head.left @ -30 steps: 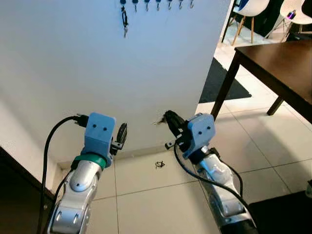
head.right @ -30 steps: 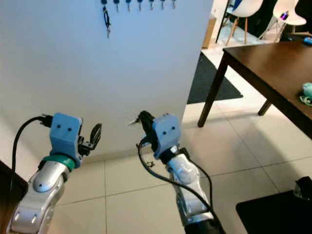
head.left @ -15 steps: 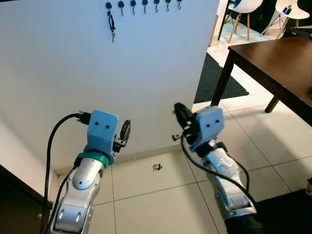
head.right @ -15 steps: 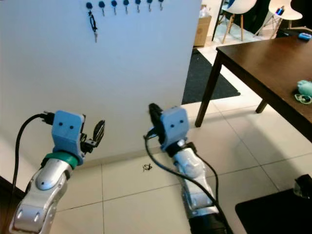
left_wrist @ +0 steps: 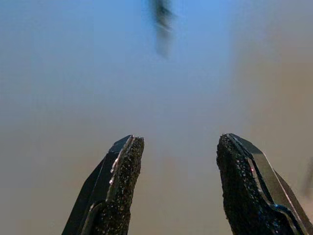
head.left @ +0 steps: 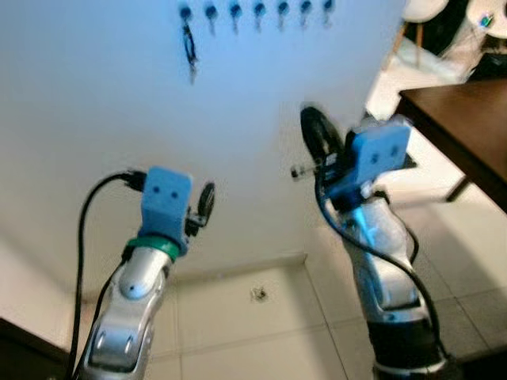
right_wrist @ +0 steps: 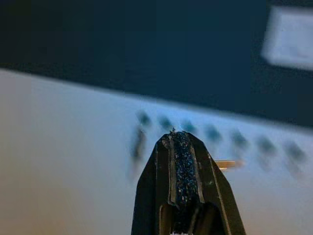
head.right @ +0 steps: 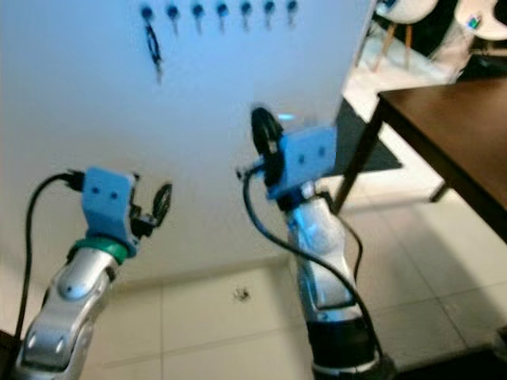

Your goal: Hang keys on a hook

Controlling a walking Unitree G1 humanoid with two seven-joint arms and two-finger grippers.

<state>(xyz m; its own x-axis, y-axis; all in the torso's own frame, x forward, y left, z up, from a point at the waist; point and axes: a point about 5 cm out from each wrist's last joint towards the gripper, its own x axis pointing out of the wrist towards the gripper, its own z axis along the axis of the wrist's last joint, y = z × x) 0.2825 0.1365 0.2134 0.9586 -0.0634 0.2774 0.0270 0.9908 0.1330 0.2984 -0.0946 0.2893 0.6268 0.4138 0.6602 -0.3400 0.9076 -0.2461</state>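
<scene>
A row of dark blue hooks (head.left: 257, 9) runs along the top of a white wall. A dark key bunch (head.left: 190, 49) hangs from the leftmost hook. My right gripper (head.left: 311, 127) is raised in front of the wall, below the hooks and to the right of that bunch. Its fingers (right_wrist: 179, 161) are pressed shut, and a thin brass-coloured key sliver (right_wrist: 227, 165) sticks out beside them. The hooks (right_wrist: 212, 133) show blurred just beyond its tip. My left gripper (head.left: 206, 198) is lower and to the left, open and empty, facing the bare wall (left_wrist: 73, 73).
A dark wooden table (head.left: 455, 103) stands to the right, past the wall's corner. White chairs (head.left: 424, 12) are behind it. A small dark object (head.left: 257, 294) lies on the tiled floor by the skirting, between my arms.
My right arm has risen further toward the hooks, gripper still shut. The camera has tilted up and the picture is blurred. The left arm has kept its pose.
</scene>
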